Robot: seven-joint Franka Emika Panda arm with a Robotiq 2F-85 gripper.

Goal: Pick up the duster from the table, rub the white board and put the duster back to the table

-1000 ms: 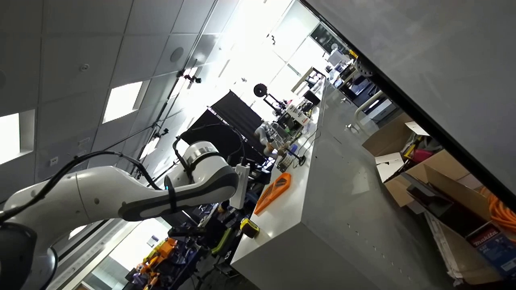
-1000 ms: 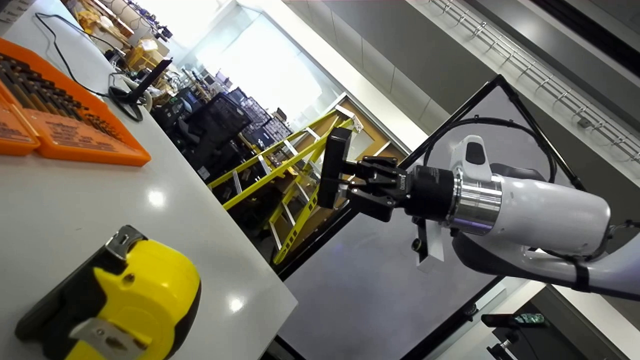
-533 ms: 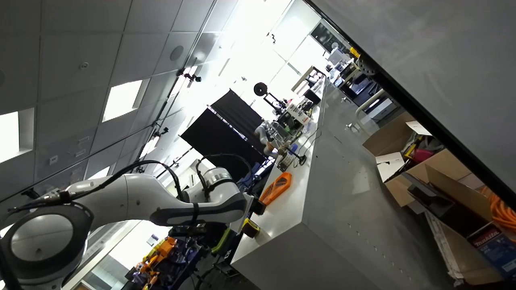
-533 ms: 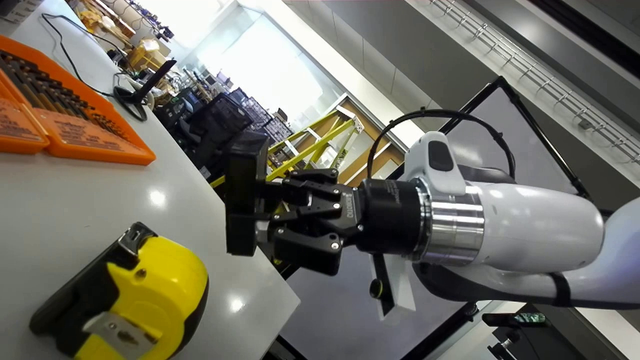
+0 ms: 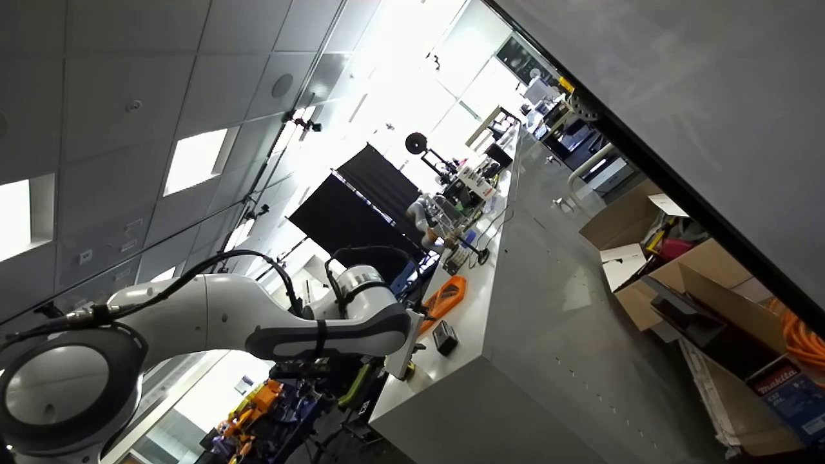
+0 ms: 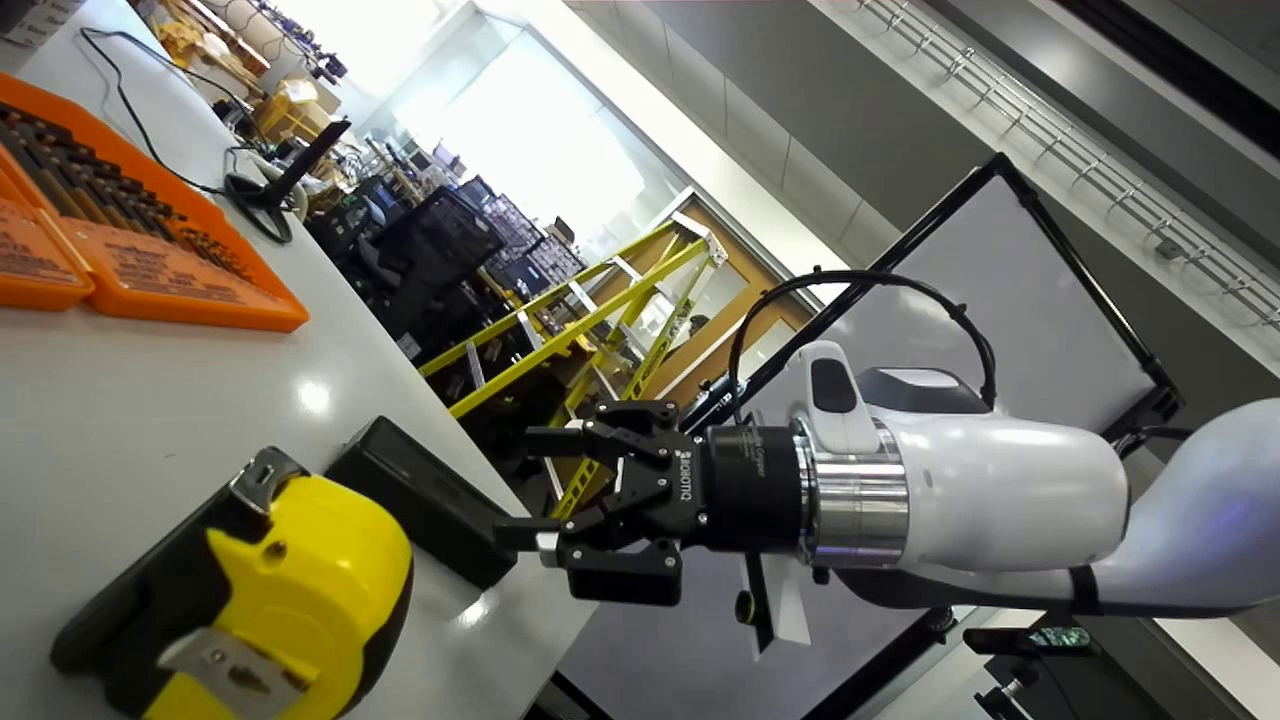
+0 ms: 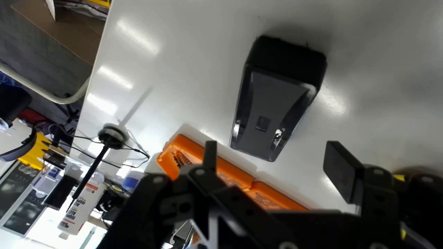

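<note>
The duster (image 7: 273, 100), a dark grey and black block, lies on the white table (image 7: 193, 79). In both exterior views the duster (image 6: 425, 505) also shows on the table, beside the tape measure. My gripper (image 7: 272, 148) is open, its two fingers well apart with nothing between them, and the duster sits just beyond their tips. Seen in an exterior view, the gripper (image 6: 518, 488) points toward the table, one fingertip overlapping the duster's end in the picture. The white board (image 5: 709, 96) fills a corner of an exterior view; behind the arm, the white board (image 6: 990, 270) shows partly covered.
An orange drill bit case (image 6: 180, 270) lies open on the table. A yellow and black tape measure (image 6: 310, 570) is close to the duster. A black stand (image 7: 112, 135) with a thin cable stands farther along. Cardboard boxes (image 5: 702, 277) sit beyond the table's side.
A second ago the gripper held the duster up off the table. It came down toward the table, opened and let go. The duster now rests there and the gripper is still close by it.
</note>
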